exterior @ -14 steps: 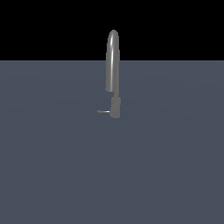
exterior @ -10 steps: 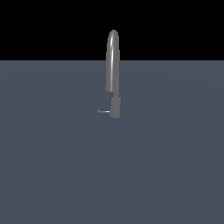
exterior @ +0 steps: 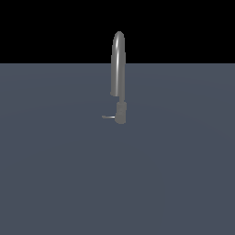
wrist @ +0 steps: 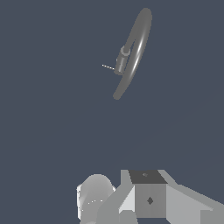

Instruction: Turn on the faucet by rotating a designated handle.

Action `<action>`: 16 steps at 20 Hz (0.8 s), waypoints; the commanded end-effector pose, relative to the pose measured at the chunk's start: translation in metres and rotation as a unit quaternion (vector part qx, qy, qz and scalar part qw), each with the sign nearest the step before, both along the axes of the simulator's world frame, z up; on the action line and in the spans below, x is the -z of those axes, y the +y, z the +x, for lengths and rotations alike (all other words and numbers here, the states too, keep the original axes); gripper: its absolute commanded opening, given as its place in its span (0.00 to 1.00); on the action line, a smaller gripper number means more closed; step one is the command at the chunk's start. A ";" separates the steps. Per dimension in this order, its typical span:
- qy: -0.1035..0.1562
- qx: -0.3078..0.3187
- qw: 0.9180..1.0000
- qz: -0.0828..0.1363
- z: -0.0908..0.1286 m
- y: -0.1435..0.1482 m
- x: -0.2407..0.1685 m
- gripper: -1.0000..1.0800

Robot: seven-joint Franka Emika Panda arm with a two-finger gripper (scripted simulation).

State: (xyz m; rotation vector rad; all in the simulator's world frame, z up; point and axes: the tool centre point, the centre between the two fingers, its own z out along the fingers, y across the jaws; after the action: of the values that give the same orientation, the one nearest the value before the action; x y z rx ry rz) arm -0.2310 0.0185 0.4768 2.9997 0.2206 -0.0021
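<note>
The faucet [exterior: 118, 69] is a slim grey gooseneck spout rising from a short thick base [exterior: 120, 112] on the dark grey floor. The handle [exterior: 108, 117] is a thin short lever sticking out of the base toward the exterior view's left. The wrist view looks down on the faucet [wrist: 133, 52] from some distance, and the handle [wrist: 107, 67] shows as a fine pin beside the base. Only blocky grey and white parts of my gripper [wrist: 148, 201] show at that picture's edge, well apart from the faucet. Its fingertips are not visible. The arm does not appear in the exterior view.
A flat dark grey surface [exterior: 59, 174] spreads all around the faucet, under a black background. A rounded white part of the arm [wrist: 94, 197] sits beside the gripper body.
</note>
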 end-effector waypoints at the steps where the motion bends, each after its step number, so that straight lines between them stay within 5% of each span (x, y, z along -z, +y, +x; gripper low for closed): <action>1: 0.002 -0.028 0.999 -0.027 0.009 0.006 0.008 0.00; 8: 0.007 -0.131 0.983 -0.125 0.038 0.026 0.041 0.00; 16: 0.013 -0.242 0.942 -0.232 0.066 0.047 0.082 0.00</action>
State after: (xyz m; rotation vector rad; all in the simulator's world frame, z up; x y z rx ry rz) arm -0.1700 0.0613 0.4024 2.4625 0.7816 -0.0362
